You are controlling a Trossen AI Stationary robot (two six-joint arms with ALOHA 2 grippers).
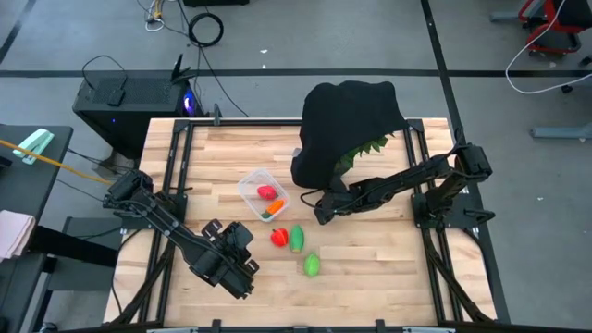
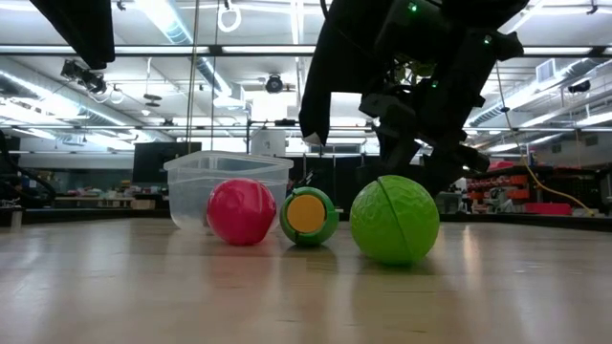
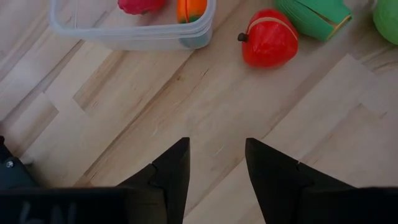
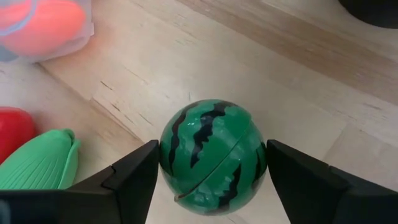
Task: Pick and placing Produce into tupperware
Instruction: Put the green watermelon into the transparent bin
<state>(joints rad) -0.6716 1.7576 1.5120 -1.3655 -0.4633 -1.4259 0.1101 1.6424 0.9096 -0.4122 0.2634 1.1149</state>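
The clear tupperware [image 1: 262,194] [image 2: 225,186] [image 3: 134,31] holds a red toy [image 1: 267,192] and an orange one [image 1: 274,210]. On the table near it lie a red toy [image 1: 278,237] [image 3: 268,38], a green ribbed toy [image 1: 297,239] [image 4: 37,165] and a light green ball [image 1: 313,266] [image 2: 394,220]. My right gripper [image 1: 319,211] [image 4: 211,168] is just right of the box, shut on the dark-green striped ball [image 4: 211,155], which the arm hides in the high view. My left gripper [image 1: 237,233] [image 3: 217,162] is open over bare wood near the box. My right gripper holds the striped ball by its two opposite sides [image 4: 163,155], pinched between the two fingers [image 4: 134,177]. The fingers slant down at it from the table's right side. Whether the ball rests on the wood or is lifted, I cannot tell.
A black cloth [image 1: 347,125] over spiky green leaves [image 1: 365,148] stands at the far right of the table, close behind my right arm. Black frame rails [image 1: 176,166] run along both sides. Bare wood lies along the near edge.
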